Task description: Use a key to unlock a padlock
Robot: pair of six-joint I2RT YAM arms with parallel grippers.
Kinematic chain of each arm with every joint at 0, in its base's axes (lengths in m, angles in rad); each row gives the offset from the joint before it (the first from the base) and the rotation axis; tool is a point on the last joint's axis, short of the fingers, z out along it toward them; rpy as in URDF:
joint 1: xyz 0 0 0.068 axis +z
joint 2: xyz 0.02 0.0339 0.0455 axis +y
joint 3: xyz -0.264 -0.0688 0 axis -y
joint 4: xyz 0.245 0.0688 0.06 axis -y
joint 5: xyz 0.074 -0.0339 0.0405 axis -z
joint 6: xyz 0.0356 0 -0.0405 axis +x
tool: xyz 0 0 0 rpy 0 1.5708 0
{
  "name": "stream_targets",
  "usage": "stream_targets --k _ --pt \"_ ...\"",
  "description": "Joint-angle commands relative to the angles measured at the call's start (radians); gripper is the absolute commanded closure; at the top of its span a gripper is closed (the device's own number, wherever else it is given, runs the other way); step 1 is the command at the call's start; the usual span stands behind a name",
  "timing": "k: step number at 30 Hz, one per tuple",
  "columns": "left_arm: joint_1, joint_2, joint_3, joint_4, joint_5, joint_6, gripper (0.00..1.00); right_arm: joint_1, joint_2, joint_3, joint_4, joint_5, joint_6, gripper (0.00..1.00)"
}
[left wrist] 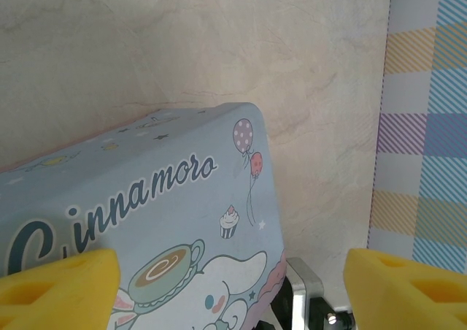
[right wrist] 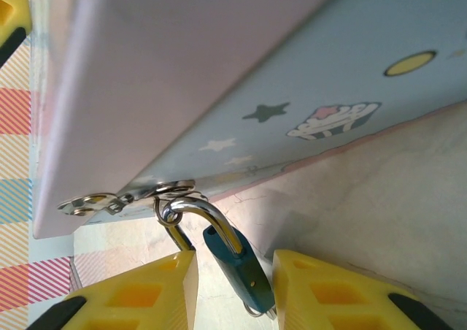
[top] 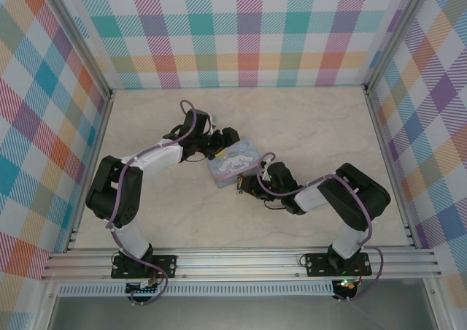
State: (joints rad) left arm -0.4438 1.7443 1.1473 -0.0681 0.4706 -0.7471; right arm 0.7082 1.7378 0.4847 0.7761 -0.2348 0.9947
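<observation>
Fingers (right wrist: 131,297) of the right gripper (right wrist: 237,264) stand apart, straddling the padlock (right wrist: 241,271) at lower centre of the right wrist frame; left gripper (left wrist: 233,286) gapes wide over the tin (left wrist: 146,198). Padlock looks light, rigid, slick, free to swing on the tin's hasp (right wrist: 109,200), so pinch the blue body's flat sides. Long axis slants from shackle (right wrist: 201,209), upper left, to body end, lower right.
</observation>
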Motion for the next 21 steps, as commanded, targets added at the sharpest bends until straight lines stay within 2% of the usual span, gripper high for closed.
stream_targets --k 1,7,12,21 --pt "-0.003 0.015 -0.015 0.01 0.011 -0.012 0.2 0.014 0.063 0.014 -0.047 -0.001 0.005 0.67" --pt "-0.004 0.016 -0.017 0.012 0.009 -0.016 0.2 0.014 0.069 0.016 -0.034 -0.012 0.005 0.72" --pt "-0.003 0.015 -0.018 0.011 0.008 -0.016 0.2 0.014 0.063 0.009 -0.022 -0.004 0.01 0.81" --pt "-0.004 0.012 -0.029 0.011 0.005 -0.015 0.2 0.014 0.056 -0.011 0.026 0.007 0.015 0.85"
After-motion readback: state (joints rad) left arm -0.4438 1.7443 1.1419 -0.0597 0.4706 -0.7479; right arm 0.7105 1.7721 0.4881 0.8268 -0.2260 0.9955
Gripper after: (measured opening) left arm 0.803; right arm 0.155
